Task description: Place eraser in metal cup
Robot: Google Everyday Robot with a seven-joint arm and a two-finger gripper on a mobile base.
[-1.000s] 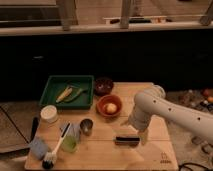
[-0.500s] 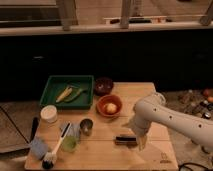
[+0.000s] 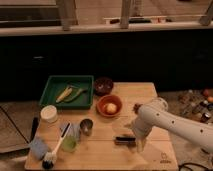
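**Ana:** Since the earlier view, the arm [image 3: 170,122] had dropped lower, with the gripper [image 3: 136,141] still just right of the eraser [image 3: 125,140]. The eraser itself hadn't shifted; it lay flat on the wood, near the front edge.

**Ben:** Was the claw open, or holding anything?

**Ana:** Open, and holding nothing. Whether it touched the eraser wasn't clear.

**Ben:** What could have gone wrong?

**Ana:** Coming in from the side, it might have nudged the flat block along the table rather than straddling it. Later, the metal cup [image 3: 86,126] was small and stood well left of the eraser, just beside the pale green cup [image 3: 69,144] and the brush [image 3: 55,151]; a long eraser could have caught the rim, tipped the cup, or ended up in the wrong one.

**Ben:** Anything else hidden?

**Ana:** The arm ran off the right edge, and the cup's inside was only darkness.
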